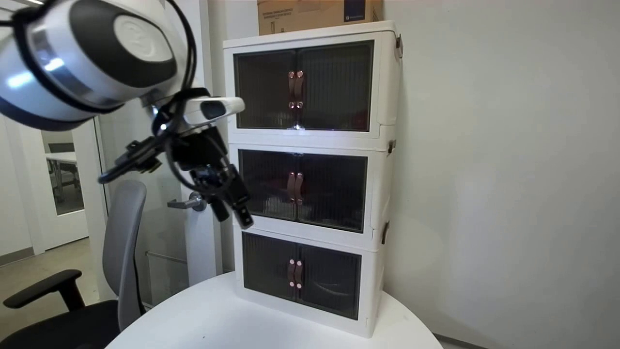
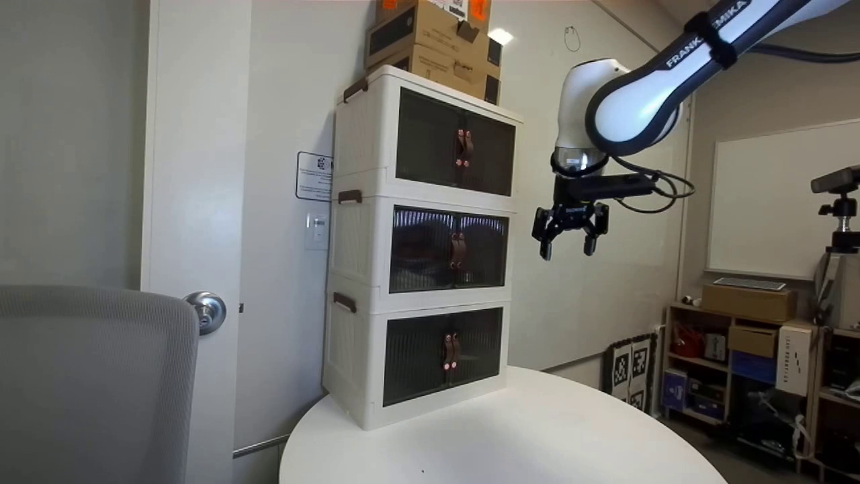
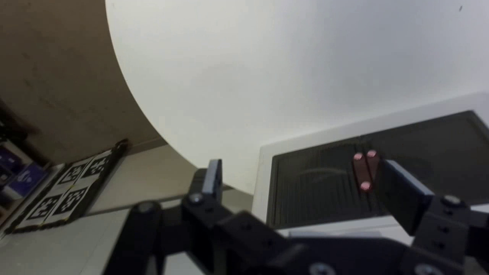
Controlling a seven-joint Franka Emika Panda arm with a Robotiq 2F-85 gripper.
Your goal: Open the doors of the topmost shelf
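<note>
Topmost shelf [image 1: 339, 139]: sitting at the head of the white three-tier cabinet [image 2: 349, 242], with cardboard boxes [image 2: 447, 60] resting on top
Doors [image 1: 334, 92]: standing closed in both exterior views, dark and meeting at the midline
Handles [image 2: 464, 148]: two reddish ones lying just beside each other, one per door
Gripper [image 2: 568, 253]: hanging well apart from the cabinet, pointing down, fingers [image 3: 403, 202] standing wide apart and holding nothing; tips showing lower than the top handles in both exterior views
Wrist view: looking at the white table [image 3: 229, 76] and the bottom tier's doors [image 3: 317, 187]; a finger is partly covering their pulls [image 3: 361, 172] by line of sight; top handles are not showing
Stage: judging this the approach, opening not yet begun
Height: probably calling for a rise to handle level, well off the front, then a wrist tilt until the fingers are facing the doors
Grip: narrowing the gap before going in, since the handles are lying so close and a wide entry would likely be fouling both; pinching or hooking one handle only
Pull: drawing slowly outward along an arc, assuming the doors are hinging at their outer edges; then treating the second door alike
Risk: a hard tug could be shifting the stacked tiers and the boxes; lower doors are looking alike, so checking the tier in an exterior view is worth doing
</note>
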